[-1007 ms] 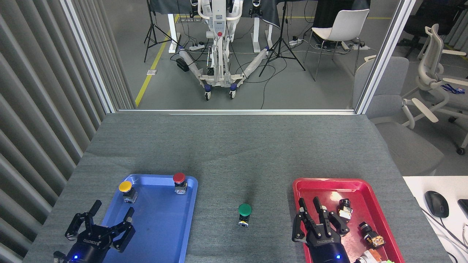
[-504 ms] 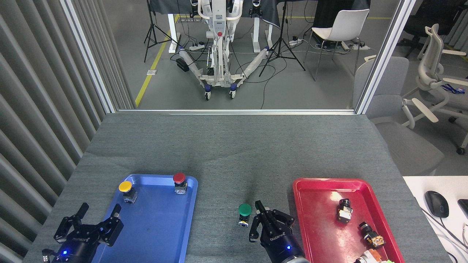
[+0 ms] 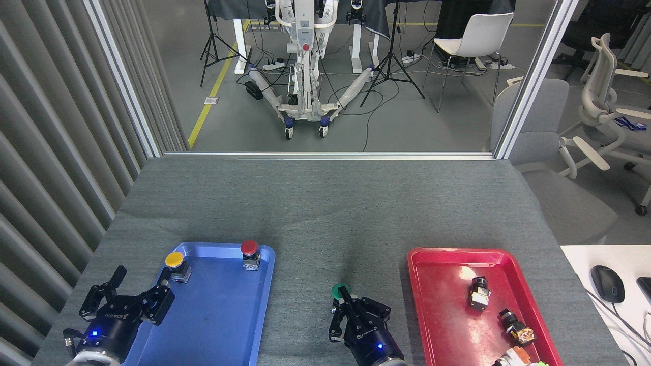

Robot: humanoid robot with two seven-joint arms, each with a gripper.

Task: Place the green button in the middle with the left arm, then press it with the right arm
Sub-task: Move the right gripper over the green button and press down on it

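Both my grippers are black, each with two jointed fingers. My left gripper (image 3: 133, 300) carries white ROBOTIQ lettering across its palm, a small blue light on the wrist below, and a pale silver ring at the cuff. My right gripper (image 3: 351, 310) bears the same white lettering and its own blue wrist light.
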